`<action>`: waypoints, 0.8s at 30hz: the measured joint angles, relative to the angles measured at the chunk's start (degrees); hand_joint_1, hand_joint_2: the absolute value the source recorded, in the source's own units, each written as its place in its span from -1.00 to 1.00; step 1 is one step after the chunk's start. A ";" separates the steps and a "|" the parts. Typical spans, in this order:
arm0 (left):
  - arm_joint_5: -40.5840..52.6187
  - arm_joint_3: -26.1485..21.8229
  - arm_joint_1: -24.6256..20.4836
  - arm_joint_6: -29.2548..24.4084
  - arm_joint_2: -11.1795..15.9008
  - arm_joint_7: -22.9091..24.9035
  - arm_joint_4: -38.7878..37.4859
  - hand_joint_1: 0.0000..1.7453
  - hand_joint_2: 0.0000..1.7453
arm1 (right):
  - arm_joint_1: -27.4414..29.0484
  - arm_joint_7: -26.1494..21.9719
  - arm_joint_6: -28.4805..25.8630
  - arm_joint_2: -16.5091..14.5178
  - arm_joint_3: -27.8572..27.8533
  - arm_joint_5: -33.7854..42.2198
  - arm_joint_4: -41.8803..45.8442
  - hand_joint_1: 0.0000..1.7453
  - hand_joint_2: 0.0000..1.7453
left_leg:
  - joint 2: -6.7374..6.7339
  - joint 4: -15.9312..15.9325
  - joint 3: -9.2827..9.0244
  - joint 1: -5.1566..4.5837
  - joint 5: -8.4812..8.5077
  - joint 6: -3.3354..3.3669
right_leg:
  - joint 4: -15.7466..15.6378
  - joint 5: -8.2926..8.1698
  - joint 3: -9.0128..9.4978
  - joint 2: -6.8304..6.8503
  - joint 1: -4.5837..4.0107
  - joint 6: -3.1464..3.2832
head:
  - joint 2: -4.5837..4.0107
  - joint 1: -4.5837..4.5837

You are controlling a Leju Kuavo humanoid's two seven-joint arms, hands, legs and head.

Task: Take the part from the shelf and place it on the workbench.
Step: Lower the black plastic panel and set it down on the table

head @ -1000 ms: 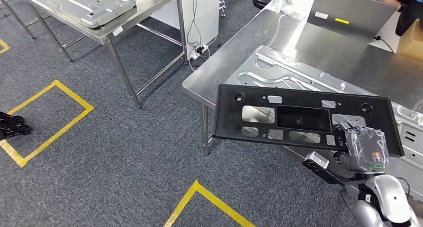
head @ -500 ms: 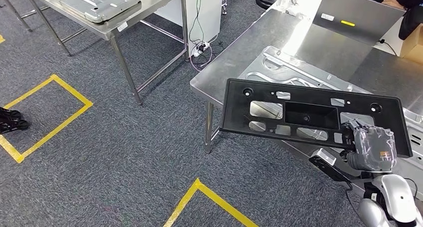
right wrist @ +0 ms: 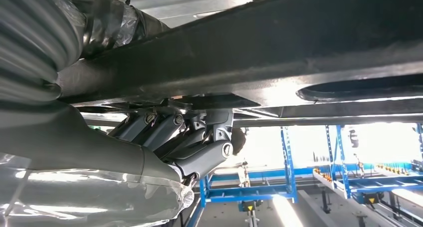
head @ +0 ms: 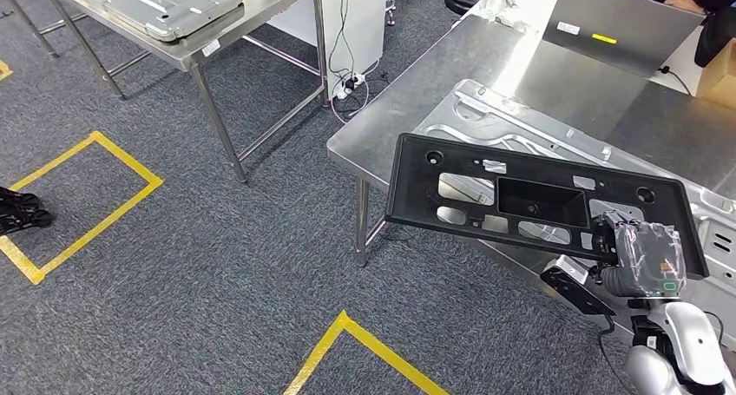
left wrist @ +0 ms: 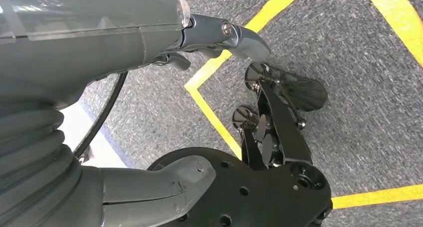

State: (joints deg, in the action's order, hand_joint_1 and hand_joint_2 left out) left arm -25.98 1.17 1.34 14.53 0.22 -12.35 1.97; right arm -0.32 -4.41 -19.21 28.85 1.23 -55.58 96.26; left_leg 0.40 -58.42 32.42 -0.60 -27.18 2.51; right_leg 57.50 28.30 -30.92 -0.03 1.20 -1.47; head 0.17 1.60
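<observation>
Head view shows the right hand (head: pixel 644 258), wrapped in clear film, gripping the black part (head: pixel 534 202) at the near edge of its right end; the part is a long flat black panel with a rectangular recess at its middle and several cut-outs either side. It is held roughly level in the air, its right half above the workbench (head: pixel 408 108) and over the pressed metal sheet (head: pixel 486 126) lying there, its left end jutting out past the workbench's front edge above the grey carpet (head: pixel 217 256). Whether the part touches the sheet cannot be told. Beyond the workbench's far side a grey laptop lid (head: pixel 621 26) stands, and off its left a second steel table (head: pixel 226 30) carries another metal sheet. The right wrist view, from close by, shows the grip: dark fingers (right wrist: pixel 199 137) lying over the part's (right wrist: pixel 279 52) black upper face, clamping it against the hand. The left wrist view shows the left hand (left wrist: pixel 149 87) holding nothing, its thumb and fingers apart, over carpet crossed by yellow tape (left wrist: pixel 219 122).
</observation>
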 joint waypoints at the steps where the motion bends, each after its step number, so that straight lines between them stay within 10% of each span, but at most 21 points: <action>1: -0.10 0.10 0.00 0.02 0.00 0.00 -0.01 -1.00 1.00 | -0.02 -0.04 0.03 0.01 0.01 0.01 0.01 1.00 1.00 | -0.01 0.10 -0.03 -0.01 0.04 0.07 | -0.06 -0.03 0.03 -0.01 0.01 -0.10 | 0.00 0.00; 4: -0.32 0.50 -0.07 0.09 -0.06 -0.02 -0.02 -1.00 1.00 | -0.19 -0.18 0.10 0.15 0.01 0.02 0.07 1.00 1.00 | -0.37 1.64 -0.77 0.55 0.75 0.74 | 1.64 1.26 -0.61 -0.07 0.02 -0.41 | 0.00 -0.02; 9: -0.76 0.85 -0.11 0.20 -0.13 -0.09 -0.19 -1.00 1.00 | -0.43 -0.27 0.27 0.20 0.23 0.09 -0.16 1.00 1.00 | -1.43 2.02 -1.15 0.77 0.75 0.96 | 15.44 6.16 -8.24 -0.02 0.55 -1.07 | 0.00 -0.06; 13: -0.96 0.92 -0.11 0.31 -0.32 -0.21 -0.34 -1.00 1.00 | -0.65 -0.28 0.39 0.21 0.30 0.10 -0.35 1.00 1.00 | -2.36 0.38 -1.31 1.23 -0.76 -0.52 | 4.88 -0.64 -4.12 1.77 1.17 -1.79 | -0.01 -0.07; 19: -1.09 0.97 -0.32 0.33 -0.30 -0.28 -0.49 -1.00 1.00 | -0.85 -0.39 0.39 0.21 0.60 0.11 -0.47 1.00 1.00 | -2.76 -1.59 -1.10 1.34 -2.91 -2.68 | 2.67 -0.93 -3.53 0.52 0.67 0.75 | -0.01 -0.03; 24: -1.32 1.07 -0.30 0.40 -0.31 -0.34 -0.50 -1.00 1.00 | -1.05 -0.52 0.42 0.21 0.80 0.11 -0.50 1.00 1.00 | -0.84 -16.66 6.34 1.37 -9.43 -2.78 | 2.60 -0.89 -3.47 -1.34 0.15 1.87 | -0.01 -0.02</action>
State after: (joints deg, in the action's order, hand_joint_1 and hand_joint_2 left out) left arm -27.30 2.24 1.05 14.93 -0.09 -12.69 1.47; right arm -1.37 -4.93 -18.79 29.06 2.04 -55.47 95.76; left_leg -0.44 -75.08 38.76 0.77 -36.62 -0.27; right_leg 60.10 27.41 -34.39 -1.37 1.36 0.40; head 0.16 1.58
